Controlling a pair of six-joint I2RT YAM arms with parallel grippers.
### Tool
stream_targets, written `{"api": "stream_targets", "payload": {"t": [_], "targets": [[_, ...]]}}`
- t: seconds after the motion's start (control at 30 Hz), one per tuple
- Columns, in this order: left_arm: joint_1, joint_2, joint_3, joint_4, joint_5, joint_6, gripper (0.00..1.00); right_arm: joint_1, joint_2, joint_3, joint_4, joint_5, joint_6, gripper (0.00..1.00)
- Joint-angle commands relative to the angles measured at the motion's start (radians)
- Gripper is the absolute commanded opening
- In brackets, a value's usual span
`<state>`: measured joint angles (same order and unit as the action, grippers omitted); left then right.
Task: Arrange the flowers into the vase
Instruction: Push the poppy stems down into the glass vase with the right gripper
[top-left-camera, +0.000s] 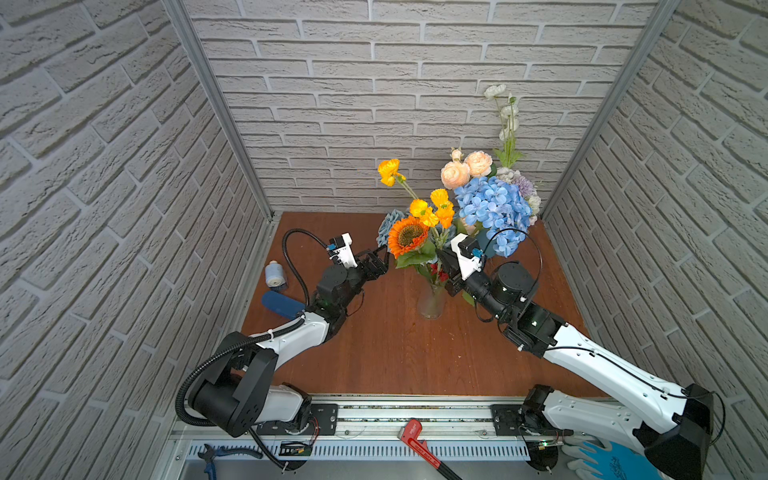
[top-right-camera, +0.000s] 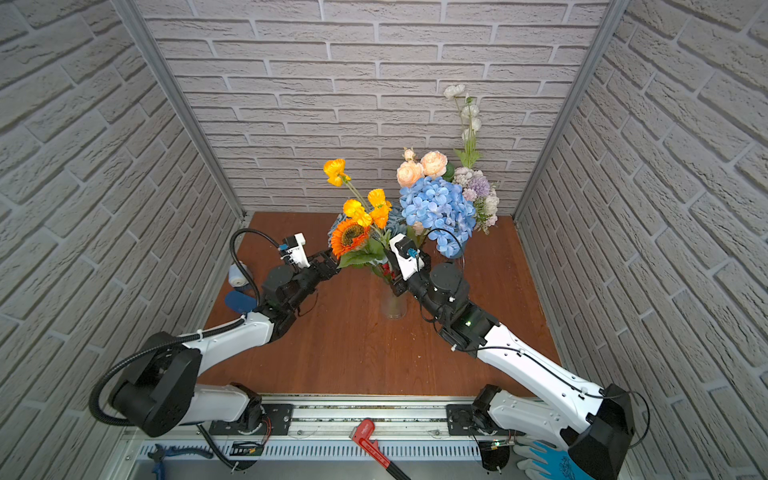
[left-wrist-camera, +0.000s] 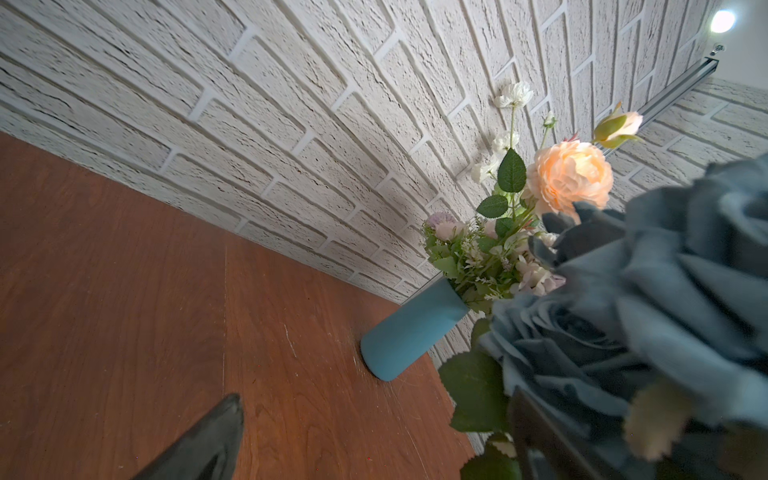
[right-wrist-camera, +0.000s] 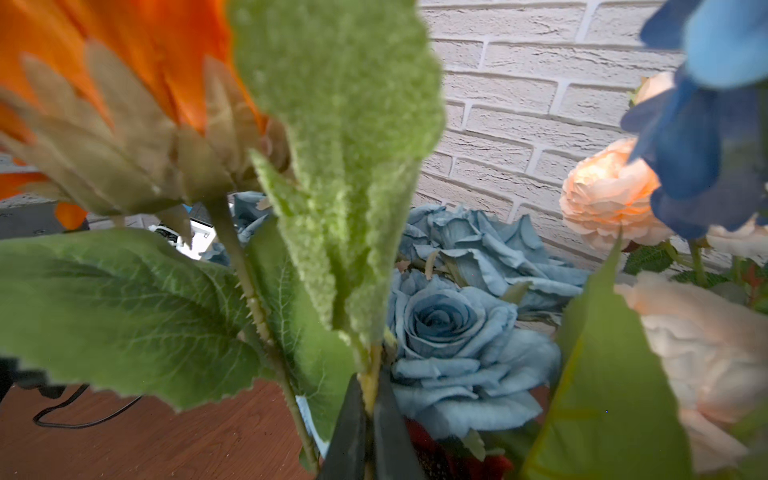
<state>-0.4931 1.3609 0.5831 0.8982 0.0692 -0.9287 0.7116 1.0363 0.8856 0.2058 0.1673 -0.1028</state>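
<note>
Above the middle of the brown wooden table (top-left-camera: 395, 353), the right gripper (right-wrist-camera: 369, 395) is pinching a flower stem while the left gripper (top-left-camera: 384, 258) is gaping wide and empty.
The right gripper's jaws are pressing shut on a yellow-green stem with fuzzy leaves (right-wrist-camera: 368, 370), just above the clear glass vase (top-left-camera: 431, 303), which is standing upright and holding the orange sunflower (top-left-camera: 409, 237) and yellow-orange blooms (top-left-camera: 432, 210). The left gripper is hovering just left of the sunflower, close against the dusty-blue fabric roses (right-wrist-camera: 449, 328). At the far right, a teal cylindrical vase (left-wrist-camera: 411, 328) is holding peach roses (top-left-camera: 465, 168) and lilac-white clusters (left-wrist-camera: 461, 249), with the blue hydrangea (top-left-camera: 492, 208) rising beside them.
</note>
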Motion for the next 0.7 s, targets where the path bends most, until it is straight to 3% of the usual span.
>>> {"api": "stream_targets", "payload": {"t": [0.0, 0.17, 0.67], "targets": [[-0.005, 0.016, 0.014, 0.074, 0.009, -0.003, 0.98, -0.001, -0.011, 0.061, -0.055, 0.114, 0.039, 0.06], [-0.006, 0.013, 0.008, 0.087, 0.011, -0.011, 0.98, -0.001, 0.056, 0.058, -0.144, 0.053, 0.019, 0.06], [-0.005, 0.006, 0.021, 0.059, 0.015, -0.001, 0.98, -0.001, 0.060, -0.211, 0.053, 0.072, -0.007, 0.06]]}}
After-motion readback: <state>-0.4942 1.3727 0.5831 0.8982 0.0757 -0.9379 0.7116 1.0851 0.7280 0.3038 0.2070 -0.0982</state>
